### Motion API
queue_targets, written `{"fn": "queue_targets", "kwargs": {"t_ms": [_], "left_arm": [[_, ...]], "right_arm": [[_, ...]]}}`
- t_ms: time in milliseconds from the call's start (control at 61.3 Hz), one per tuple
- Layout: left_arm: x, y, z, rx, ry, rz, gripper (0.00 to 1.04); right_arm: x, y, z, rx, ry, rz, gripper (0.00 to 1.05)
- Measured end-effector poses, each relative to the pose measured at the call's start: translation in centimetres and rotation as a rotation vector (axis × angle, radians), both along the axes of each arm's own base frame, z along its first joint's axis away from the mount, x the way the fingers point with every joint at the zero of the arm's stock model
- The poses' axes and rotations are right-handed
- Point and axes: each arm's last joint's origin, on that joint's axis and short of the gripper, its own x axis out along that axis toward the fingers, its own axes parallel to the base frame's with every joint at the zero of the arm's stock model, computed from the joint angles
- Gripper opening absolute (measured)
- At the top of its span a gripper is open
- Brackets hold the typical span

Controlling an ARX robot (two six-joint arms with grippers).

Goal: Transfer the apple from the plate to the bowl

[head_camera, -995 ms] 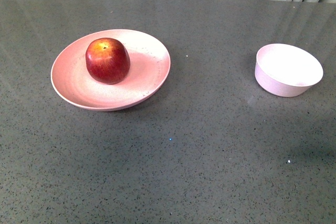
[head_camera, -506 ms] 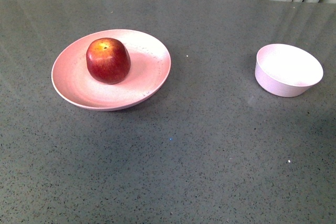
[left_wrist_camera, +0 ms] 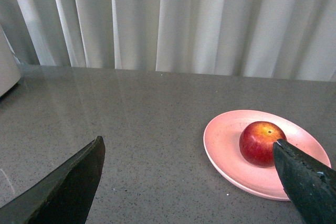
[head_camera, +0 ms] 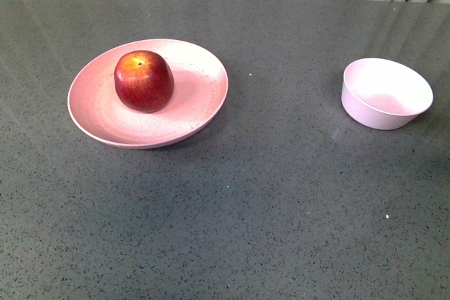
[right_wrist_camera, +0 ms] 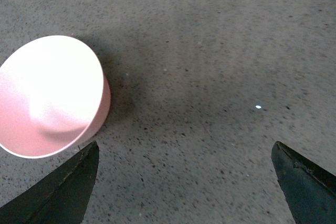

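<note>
The dark-red apple [head_camera: 144, 81] sits on the wide pink plate [head_camera: 200, 100] at the left of the grey table. The small pale bowl [head_camera: 386, 93] stands empty at the right. Neither arm shows in the front view. In the left wrist view my left gripper [left_wrist_camera: 189, 150] is open above bare tabletop, with the apple [left_wrist_camera: 260, 142] and plate [left_wrist_camera: 223, 142] beyond it, just behind one dark fingertip [left_wrist_camera: 302, 174]. In the right wrist view my right gripper [right_wrist_camera: 184, 153] is open over bare table, the bowl [right_wrist_camera: 50, 95] lying beside one fingertip [right_wrist_camera: 71, 182].
A pale curtain [left_wrist_camera: 173, 19] hangs behind the table's far edge. A white object [left_wrist_camera: 6, 66] stands at the picture's border in the left wrist view. Speckled grey tabletop [head_camera: 281, 194] stretches between plate and bowl.
</note>
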Motion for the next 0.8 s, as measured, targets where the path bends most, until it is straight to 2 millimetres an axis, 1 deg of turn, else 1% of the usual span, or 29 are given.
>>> {"fn": "queue_targets", "kwargs": {"t_ms": [212, 326, 424, 489, 522, 538, 620, 636, 685, 799], "left_arm": [[0.0, 0.0, 0.0, 0.0, 0.0, 0.0, 0.96], [0.0, 0.0, 0.0, 0.0, 0.0, 0.0, 0.96], [0.0, 0.0, 0.0, 0.0, 0.0, 0.0, 0.96], [0.0, 0.0, 0.0, 0.0, 0.0, 0.0, 0.96], [0.0, 0.0, 0.0, 0.0, 0.0, 0.0, 0.96], [0.0, 0.0, 0.0, 0.0, 0.0, 0.0, 0.96], [0.0, 0.0, 0.0, 0.0, 0.0, 0.0, 0.96], [0.0, 0.0, 0.0, 0.0, 0.0, 0.0, 0.96], [0.0, 0.0, 0.0, 0.0, 0.0, 0.0, 0.96], [0.0, 0.0, 0.0, 0.0, 0.0, 0.0, 0.96]], "right_arm": [[3.7, 2.2, -0.9, 0.003, 0.032, 0.09, 0.96], [5.6, 3.6, -2.7, 0.004, 0.093, 0.125, 0.96], [6.5, 4.2, -4.5, -0.004, 0.146, 0.128, 0.96], [6.9, 4.3, -5.1, -0.007, 0.164, 0.124, 0.95], [7.0, 4.4, -5.3, -0.009, 0.168, 0.122, 0.92], [7.1, 4.4, -5.4, -0.011, 0.172, 0.121, 0.88], [7.4, 4.5, -5.6, -0.015, 0.18, 0.12, 0.78], [7.5, 4.6, -5.6, -0.015, 0.18, 0.121, 0.75], [7.6, 4.7, -5.6, -0.016, 0.18, 0.121, 0.69], [8.1, 5.1, -5.2, -0.01, 0.176, 0.125, 0.45]]}}
